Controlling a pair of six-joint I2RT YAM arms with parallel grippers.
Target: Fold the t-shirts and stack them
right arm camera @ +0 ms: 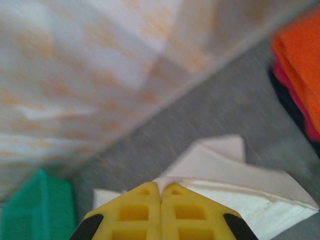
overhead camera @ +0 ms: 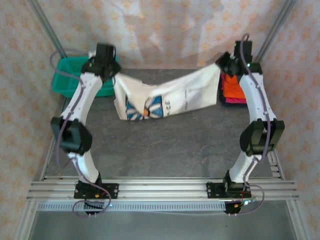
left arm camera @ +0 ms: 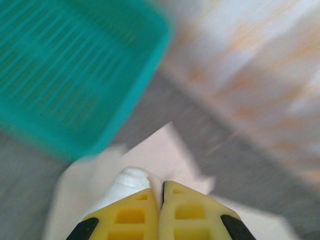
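Note:
A white t-shirt (overhead camera: 170, 100) with a blue and orange print hangs stretched between my two grippers above the far half of the table. My left gripper (overhead camera: 111, 75) holds its left end, yellow fingers (left arm camera: 131, 216) shut on the white cloth (left arm camera: 150, 160). At the right end my right gripper (overhead camera: 225, 67) is shut on the white t-shirt's edge (right arm camera: 225, 170), seen just past its fingers (right arm camera: 134, 212). A folded stack with an orange shirt (overhead camera: 234, 87) on top, pink and dark ones below, lies at the far right (right arm camera: 300, 55).
A teal mesh basket (overhead camera: 75, 77) stands at the far left corner, close under my left gripper (left arm camera: 65, 70). The grey table (overhead camera: 165, 150) is bare in front of the hanging shirt. Patterned walls close in the back and sides.

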